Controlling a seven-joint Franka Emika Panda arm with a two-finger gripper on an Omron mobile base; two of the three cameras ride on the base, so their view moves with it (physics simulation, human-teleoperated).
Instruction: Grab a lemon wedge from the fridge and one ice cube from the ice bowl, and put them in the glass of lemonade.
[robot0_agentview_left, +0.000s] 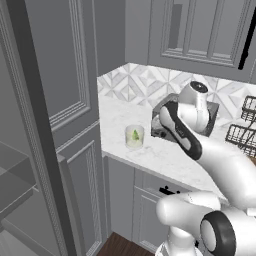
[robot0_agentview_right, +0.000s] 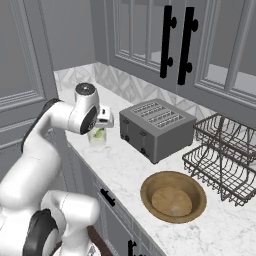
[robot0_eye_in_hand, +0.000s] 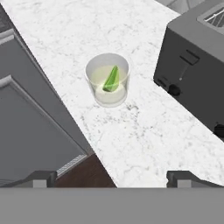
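Observation:
The glass of lemonade stands on the marble counter near its front edge, and the yellow-green lemon wedge lies inside it. The glass with the wedge also shows in the left base view. My gripper hovers above and a little in front of the glass, open, with nothing between its fingertips. The gripper points down at the glass. The fridge's glass shelves show at the far left. The ice bowl, wooden, sits farther right; the ice cube is in it.
A dark grey toaster stands right of the glass, close to the hand. A wire dish rack sits at the far right. Panelled grey cabinets rise left of the counter, and upper cabinets with black handles hang behind.

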